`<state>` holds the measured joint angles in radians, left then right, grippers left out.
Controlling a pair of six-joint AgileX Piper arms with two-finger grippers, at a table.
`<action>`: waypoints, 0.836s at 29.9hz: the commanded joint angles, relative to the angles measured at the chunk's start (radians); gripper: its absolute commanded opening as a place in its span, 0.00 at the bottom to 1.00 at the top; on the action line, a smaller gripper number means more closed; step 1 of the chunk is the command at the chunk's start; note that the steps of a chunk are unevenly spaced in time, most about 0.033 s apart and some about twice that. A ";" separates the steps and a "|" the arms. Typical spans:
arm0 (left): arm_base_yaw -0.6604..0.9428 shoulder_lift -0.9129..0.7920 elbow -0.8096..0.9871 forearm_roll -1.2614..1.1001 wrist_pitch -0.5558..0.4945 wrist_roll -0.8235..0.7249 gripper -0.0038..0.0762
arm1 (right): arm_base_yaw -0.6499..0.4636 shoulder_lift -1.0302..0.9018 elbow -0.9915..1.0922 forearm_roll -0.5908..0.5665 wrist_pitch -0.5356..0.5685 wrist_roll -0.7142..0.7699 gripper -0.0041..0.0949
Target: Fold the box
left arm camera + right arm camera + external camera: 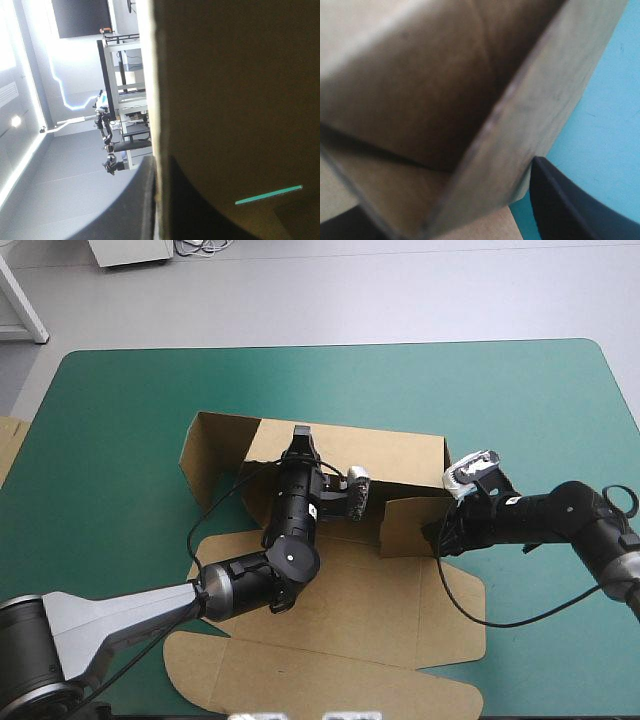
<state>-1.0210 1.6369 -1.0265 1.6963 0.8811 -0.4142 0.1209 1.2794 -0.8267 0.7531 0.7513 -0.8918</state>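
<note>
The flat-cut brown board box (340,615) is lying part-built across the middle of the teal-green table (120,420). Its long back wall (400,455) is standing up and its lid panel is spreading flat on the near side. The left claw (300,437) is reaching over the box floor to the top of that back wall and clamping it. In the left wrist view the board's edge is running straight between the 2 black fingers (192,210), 1 on each face. The right claw (440,536) is part open around the short raised side wall (405,525) at the box's right end. 1 black finger (570,205) is at that wall's outer face, and the other is mostly hiding behind board. A strip of spare brown board (8,445) is peeking in well left of the box.
</note>
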 commanded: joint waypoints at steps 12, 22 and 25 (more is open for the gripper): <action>-0.010 -0.034 -0.013 -0.055 -0.044 -0.029 0.04 | 0.005 -0.135 0.121 0.363 -0.193 -0.273 0.59; -0.010 -0.034 -0.013 -0.055 -0.051 -0.029 0.04 | 0.207 -0.135 0.082 0.351 -0.436 -0.236 0.58; -0.010 -0.034 -0.013 -0.055 -0.051 -0.027 0.04 | 0.264 -0.133 0.082 0.313 -0.530 -0.181 0.57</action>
<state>-1.0179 1.6316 -1.0265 1.6565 0.9022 -0.4331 0.3369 1.1686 -0.6942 1.0424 0.3073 -1.1018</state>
